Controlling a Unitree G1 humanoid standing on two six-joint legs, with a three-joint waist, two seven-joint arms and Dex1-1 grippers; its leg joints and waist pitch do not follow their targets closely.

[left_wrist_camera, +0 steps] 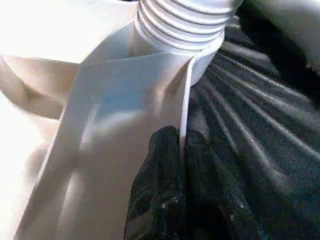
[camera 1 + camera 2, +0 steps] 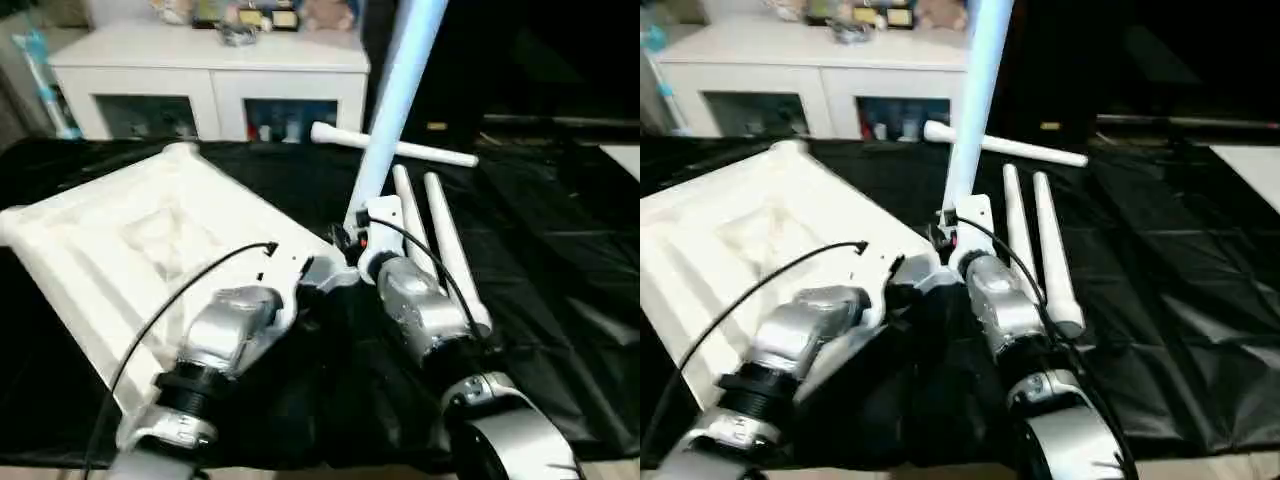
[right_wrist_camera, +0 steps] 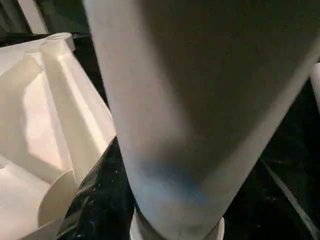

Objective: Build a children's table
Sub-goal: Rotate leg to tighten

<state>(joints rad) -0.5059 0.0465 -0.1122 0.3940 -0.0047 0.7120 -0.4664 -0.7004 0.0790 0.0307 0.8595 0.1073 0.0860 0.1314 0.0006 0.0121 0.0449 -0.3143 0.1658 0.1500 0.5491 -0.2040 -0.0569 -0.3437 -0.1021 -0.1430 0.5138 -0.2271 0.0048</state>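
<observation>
Hiding behind forearm: right pincer (image 2: 362,222)

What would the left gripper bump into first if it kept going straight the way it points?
Probably the threaded end of the upright leg. The left gripper is pinching a thin rib of the tabletop, and that rib runs straight to the corner where the leg stands.
</observation>
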